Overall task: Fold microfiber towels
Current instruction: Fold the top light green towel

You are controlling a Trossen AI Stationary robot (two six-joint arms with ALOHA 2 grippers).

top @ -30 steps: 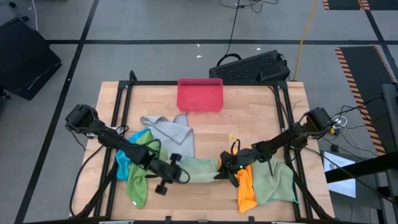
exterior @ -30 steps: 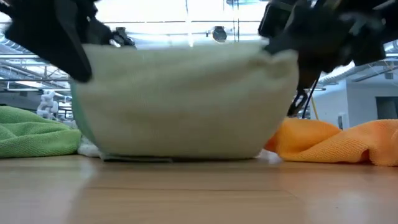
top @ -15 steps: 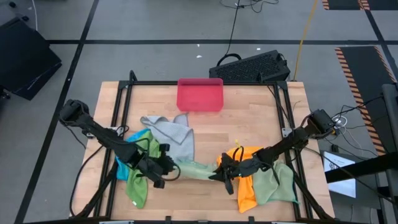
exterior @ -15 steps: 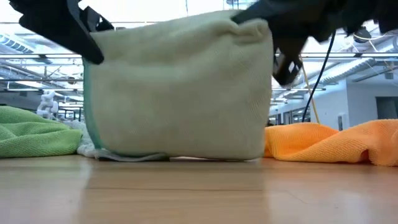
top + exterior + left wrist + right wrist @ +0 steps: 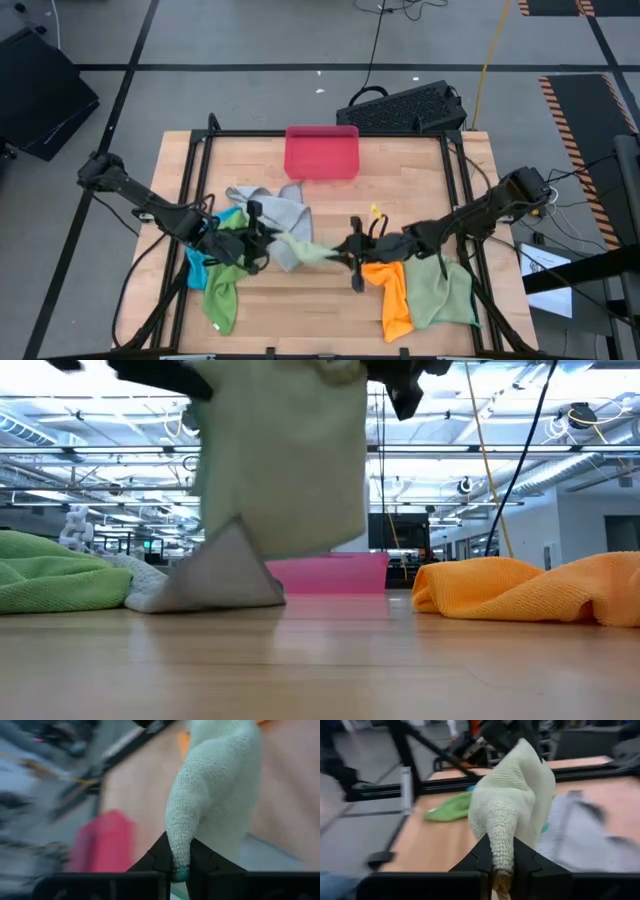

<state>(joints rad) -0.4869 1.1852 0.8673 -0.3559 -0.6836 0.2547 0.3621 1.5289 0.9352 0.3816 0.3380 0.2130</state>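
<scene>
Above the table's middle, both pincers have bunched the pale green towel [image 5: 300, 249] narrower.

The high view looks down at a slant on the whole desk [image 5: 400, 170]. The low view sits at desk-top height, facing the room. Each wrist view peers closely past its claw. All four share the pale green towel [image 5: 300, 247] [image 5: 285, 460] [image 5: 215, 790] [image 5: 512, 795].

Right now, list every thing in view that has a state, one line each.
pale green towel: lifted, stretched between both grippers
left gripper: shut on pale green towel
right gripper: shut on pale green towel
grey towel: crumpled, unfolded
orange towel: crumpled on table
pink tray: empty
</scene>
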